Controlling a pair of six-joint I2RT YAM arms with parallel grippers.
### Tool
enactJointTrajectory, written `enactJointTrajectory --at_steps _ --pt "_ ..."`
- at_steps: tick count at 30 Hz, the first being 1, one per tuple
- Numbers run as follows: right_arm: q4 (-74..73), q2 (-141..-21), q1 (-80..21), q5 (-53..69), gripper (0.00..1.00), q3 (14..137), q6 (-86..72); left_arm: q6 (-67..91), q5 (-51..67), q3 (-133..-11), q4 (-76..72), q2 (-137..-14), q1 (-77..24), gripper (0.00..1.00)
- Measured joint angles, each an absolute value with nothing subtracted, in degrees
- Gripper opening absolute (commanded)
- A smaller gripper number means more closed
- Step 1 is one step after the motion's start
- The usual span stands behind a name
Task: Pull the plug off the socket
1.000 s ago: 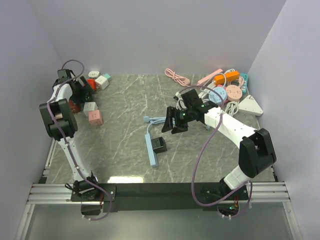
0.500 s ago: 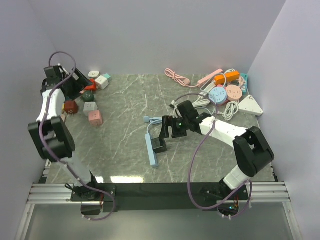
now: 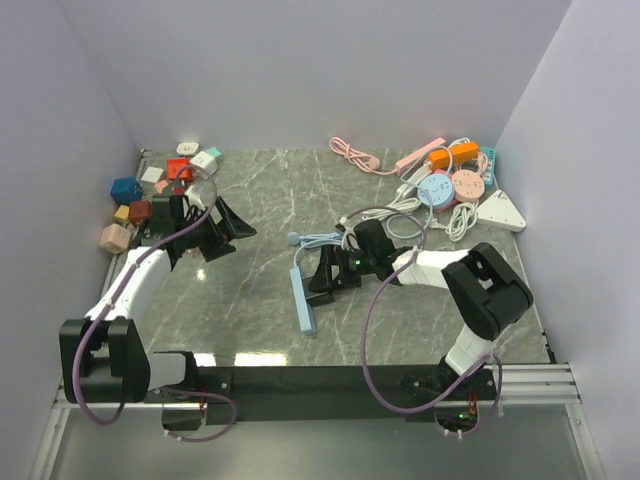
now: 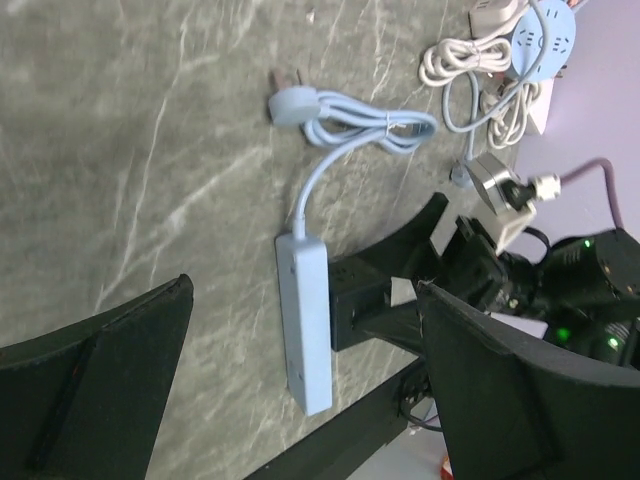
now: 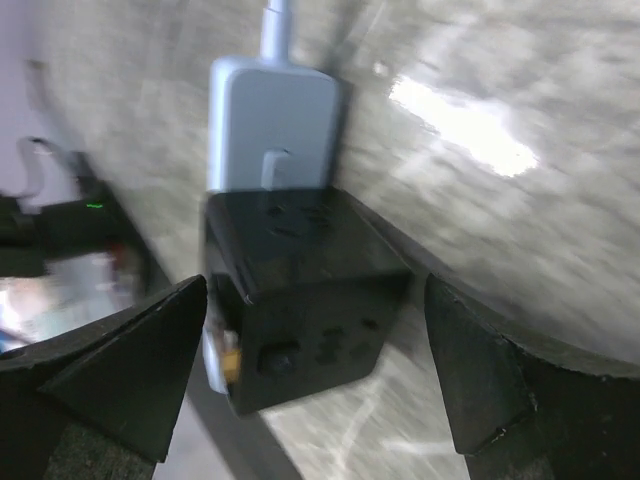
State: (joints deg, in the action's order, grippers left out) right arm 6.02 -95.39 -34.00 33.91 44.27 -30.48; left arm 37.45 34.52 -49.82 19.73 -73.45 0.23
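A light blue power strip (image 3: pixel 303 298) lies on the marble table, its cord (image 3: pixel 318 239) coiled behind it. A black plug block (image 3: pixel 319 287) sits in the strip's right side. My right gripper (image 3: pixel 327 273) is low at the block and open. In the right wrist view the black plug (image 5: pixel 300 290) sits between the spread fingers (image 5: pixel 130 350), not touching them, with the strip (image 5: pixel 272 125) behind. My left gripper (image 3: pixel 240 240) is open and empty, left of the strip. The left wrist view shows the strip (image 4: pixel 305 325) and plug (image 4: pixel 358 300) ahead of it.
Coloured blocks (image 3: pixel 140 200) lie at the back left by the wall. A pile of power strips, round sockets and white cords (image 3: pixel 452 185) fills the back right, with a pink cord (image 3: pixel 355 153) and a white triangular socket (image 3: pixel 500 212).
My left arm swung from the back-left blocks towards the table's middle, now pointing at the strip. My right gripper came down and left, and now straddles the black plug.
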Motion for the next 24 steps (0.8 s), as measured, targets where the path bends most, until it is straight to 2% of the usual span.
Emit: enactJointTrajectory --at_steps 5,8,9,10,11,13,14,15,16,24 --pt "14.3 -99.2 -34.4 38.1 0.92 43.7 -35.6 39.0 34.7 -45.3 18.2 -70.6 -0.1 0.99" --pt "18.6 -101.3 -35.1 40.2 0.76 43.5 -38.7 40.0 34.6 -43.3 17.2 -70.4 -1.7 0.99" --pt "19.7 -101.8 -35.4 40.6 0.63 43.2 -39.9 40.4 34.6 -42.7 16.9 -70.3 -2.1 0.99" --pt "20.6 -102.2 -35.5 41.3 0.56 42.8 -40.9 40.8 34.6 -42.3 16.7 -70.2 -2.5 1.0" --pt "21.1 -102.4 -35.5 42.1 0.43 42.7 -42.4 41.2 34.5 -41.8 16.6 -70.2 -3.0 0.99" --pt "21.8 -102.5 -35.5 43.2 0.24 42.4 -43.7 41.9 34.0 -41.1 16.5 -70.2 -3.8 0.99" --pt "22.1 -102.5 -35.6 43.3 0.1 42.2 -44.1 42.3 33.6 -40.8 16.5 -70.2 -4.3 0.99" --pt "22.2 -102.3 -35.6 43.4 0.03 42.1 -44.4 42.9 33.3 -40.5 16.3 -70.2 -4.9 0.99" --pt "22.0 -102.1 -35.6 43.4 0.0 42.0 -44.6 43.4 33.1 -40.3 16.2 -70.3 -5.4 0.99" --pt "12.4 -95.5 -35.7 39.2 0.0 45.9 -46.0 46.7 30.6 -40.2 15.5 -73.4 -12.3 1.0"
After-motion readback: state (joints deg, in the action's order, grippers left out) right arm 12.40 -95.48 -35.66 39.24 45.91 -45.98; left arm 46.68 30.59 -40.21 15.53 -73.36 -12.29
